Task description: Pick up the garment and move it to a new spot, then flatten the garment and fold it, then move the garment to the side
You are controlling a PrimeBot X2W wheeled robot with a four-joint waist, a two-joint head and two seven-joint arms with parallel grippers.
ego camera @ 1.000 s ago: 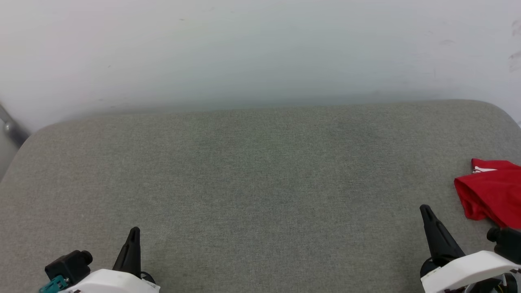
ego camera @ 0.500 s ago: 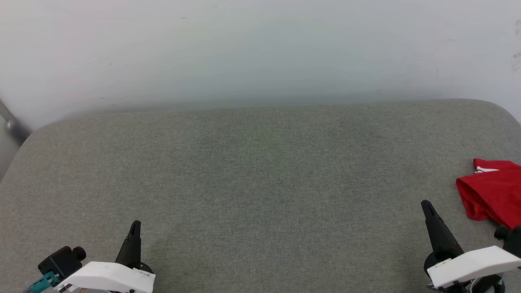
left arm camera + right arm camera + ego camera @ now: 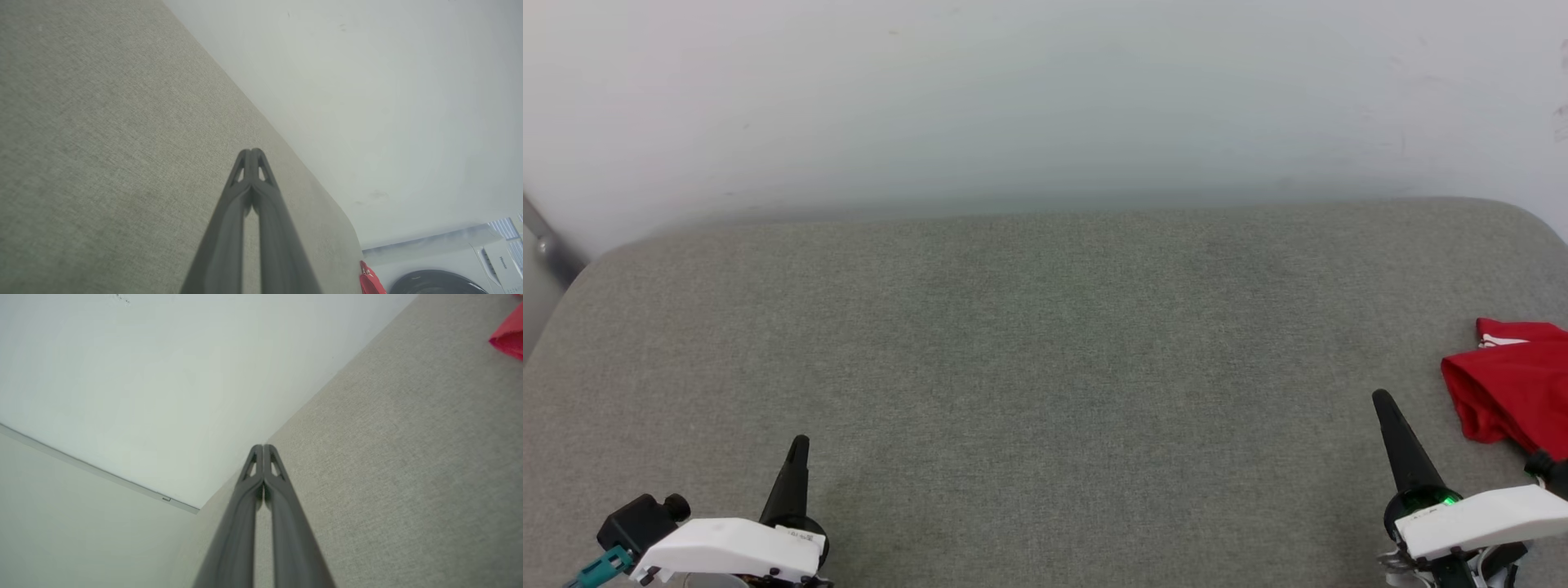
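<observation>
Though the red jersey shirt with white trim (image 3: 1511, 392) lies bunched, apparently unfolded, at the right edge of the grey fabric surface (image 3: 1045, 343), the left gripper (image 3: 252, 152) and right gripper (image 3: 263, 447) are clenched and empty; every step is judged outstanding.

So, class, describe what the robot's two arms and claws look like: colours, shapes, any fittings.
The left claw and right claw each have long, dark, tapering fingers with small triangular cut-outs near the tips. The left sits on a white shell bearing small dark print, with a black block and teal connector beside it. The right's white cover shows a green light.
</observation>
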